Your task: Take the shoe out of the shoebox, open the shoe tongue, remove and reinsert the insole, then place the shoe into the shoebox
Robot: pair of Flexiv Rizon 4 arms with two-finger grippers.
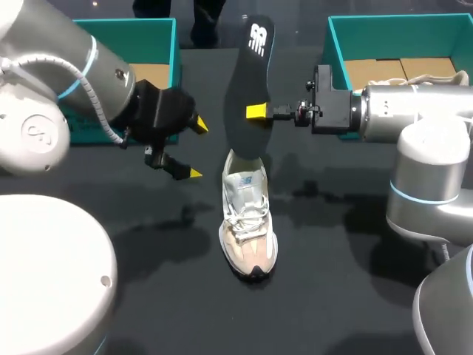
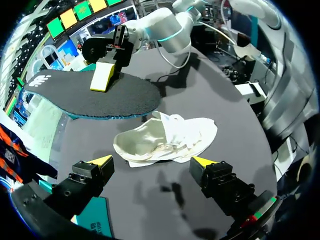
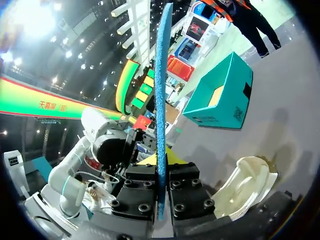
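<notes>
A beige and white shoe [image 1: 249, 222] stands on the black table, toe toward the front edge. Above its heel the black insole [image 1: 250, 89] hangs upright, with my right gripper [image 1: 259, 112] shut on its lower half. In the right wrist view the insole [image 3: 161, 100] is edge-on between the fingers of my right gripper [image 3: 161, 170], and the shoe [image 3: 245, 187] lies below and beside them. My left gripper [image 1: 196, 149] is open and empty, left of the shoe's heel. From the left wrist my left gripper [image 2: 152, 161] hovers just short of the shoe [image 2: 170, 137], with the insole [image 2: 85, 92] beyond.
An open teal shoebox [image 1: 159, 29] stands at the back left behind my left arm. A second teal shoebox [image 1: 340, 37] is at the back right, with something pale at its far right end. The left box [image 3: 220, 95] also shows past the insole.
</notes>
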